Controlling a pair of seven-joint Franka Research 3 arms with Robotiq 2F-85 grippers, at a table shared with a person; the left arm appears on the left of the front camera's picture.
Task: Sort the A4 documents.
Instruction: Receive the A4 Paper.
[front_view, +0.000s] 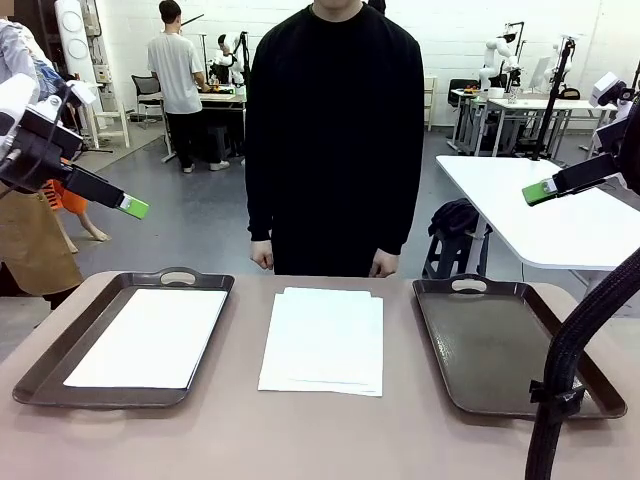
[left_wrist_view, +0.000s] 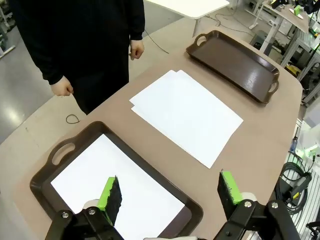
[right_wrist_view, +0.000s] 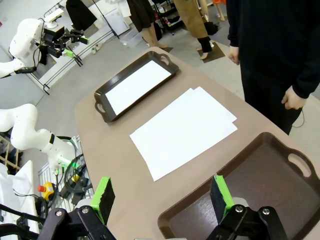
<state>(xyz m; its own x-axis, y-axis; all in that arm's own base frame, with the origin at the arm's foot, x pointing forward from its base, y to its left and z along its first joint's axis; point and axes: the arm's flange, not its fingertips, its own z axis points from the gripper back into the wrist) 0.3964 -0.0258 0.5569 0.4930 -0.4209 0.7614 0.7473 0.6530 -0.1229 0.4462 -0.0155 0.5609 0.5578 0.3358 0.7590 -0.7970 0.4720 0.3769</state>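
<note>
A4 documents (front_view: 322, 340) stacked mid-table between left tray (front_view: 80, 340), one sheet (front_view: 150, 335) inside, and bare right tray (front_view: 500, 350). Long axis runs near edge to far edge. Left gripper (left_wrist_view: 169, 189) and right gripper (right_wrist_view: 161, 189) both raised, jaws apart, empty. Stack lies inboard of each, neither clearly nearer.

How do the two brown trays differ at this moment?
The left tray holds a white A4 sheet; the right tray is bare. The left tray lies to the stack of documents' left, the right tray to its right. Both are dark brown, handled, flat on the table.
</note>
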